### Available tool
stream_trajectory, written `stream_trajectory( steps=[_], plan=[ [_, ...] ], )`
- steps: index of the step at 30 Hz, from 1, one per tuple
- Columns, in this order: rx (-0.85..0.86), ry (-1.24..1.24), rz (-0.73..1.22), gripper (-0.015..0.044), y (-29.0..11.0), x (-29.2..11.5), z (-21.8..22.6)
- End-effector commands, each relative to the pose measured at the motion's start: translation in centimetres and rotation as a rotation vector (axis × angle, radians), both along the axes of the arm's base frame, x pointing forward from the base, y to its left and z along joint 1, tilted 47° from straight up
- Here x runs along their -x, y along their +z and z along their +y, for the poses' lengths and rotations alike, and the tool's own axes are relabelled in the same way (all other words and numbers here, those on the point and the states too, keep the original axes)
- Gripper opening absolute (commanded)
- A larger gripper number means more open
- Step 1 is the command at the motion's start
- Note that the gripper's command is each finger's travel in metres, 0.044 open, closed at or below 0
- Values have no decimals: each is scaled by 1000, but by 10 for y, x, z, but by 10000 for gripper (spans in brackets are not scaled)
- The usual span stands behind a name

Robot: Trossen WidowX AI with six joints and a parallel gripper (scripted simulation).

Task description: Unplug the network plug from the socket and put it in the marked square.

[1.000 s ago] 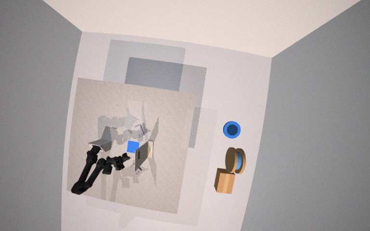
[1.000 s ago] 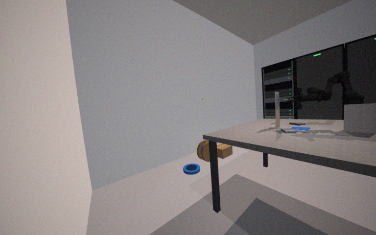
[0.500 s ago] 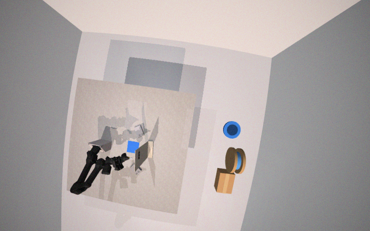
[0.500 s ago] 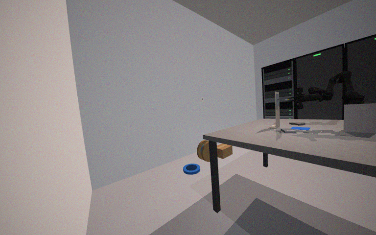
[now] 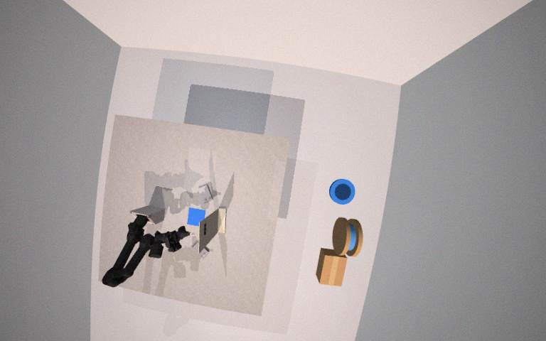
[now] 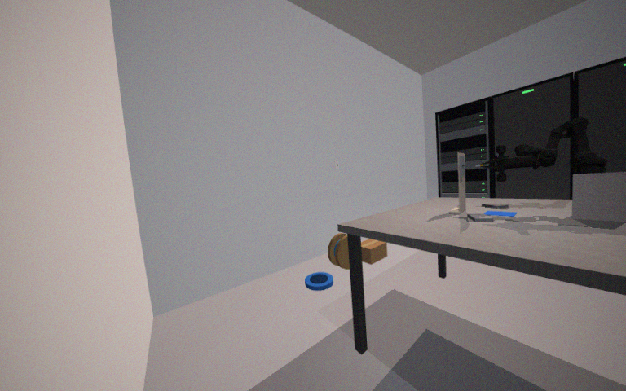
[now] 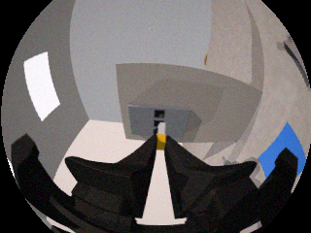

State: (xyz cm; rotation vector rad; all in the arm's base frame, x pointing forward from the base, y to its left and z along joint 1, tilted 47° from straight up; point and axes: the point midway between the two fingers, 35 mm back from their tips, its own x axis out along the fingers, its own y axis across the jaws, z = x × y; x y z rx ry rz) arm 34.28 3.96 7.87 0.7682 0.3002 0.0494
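Wrist view: gripper (image 7: 159, 144) clamped on yellow plug (image 7: 159, 143) before panel (image 7: 175, 91) (plug indistinct from top)

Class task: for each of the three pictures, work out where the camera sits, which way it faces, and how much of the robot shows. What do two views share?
Top: overhead, facing down on the table; whole arm shows.
Exterior: low beside the table, facing across it at the panel; the arm shows, far off.
Wrist: on the arm, facing the panel; only end effector fingers show, shut on the plug.
Shared: all show the blue square.
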Motion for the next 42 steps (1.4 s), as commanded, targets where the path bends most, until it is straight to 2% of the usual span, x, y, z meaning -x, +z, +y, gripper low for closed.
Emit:
stream_trajectory(
  steps=[1,26,42],
  plan=[
    [0,0,1,0,2,0,3],
    [-1,1,10,0,34,17,51],
    [6,-287,220,0,-30,17,5]
  ],
)
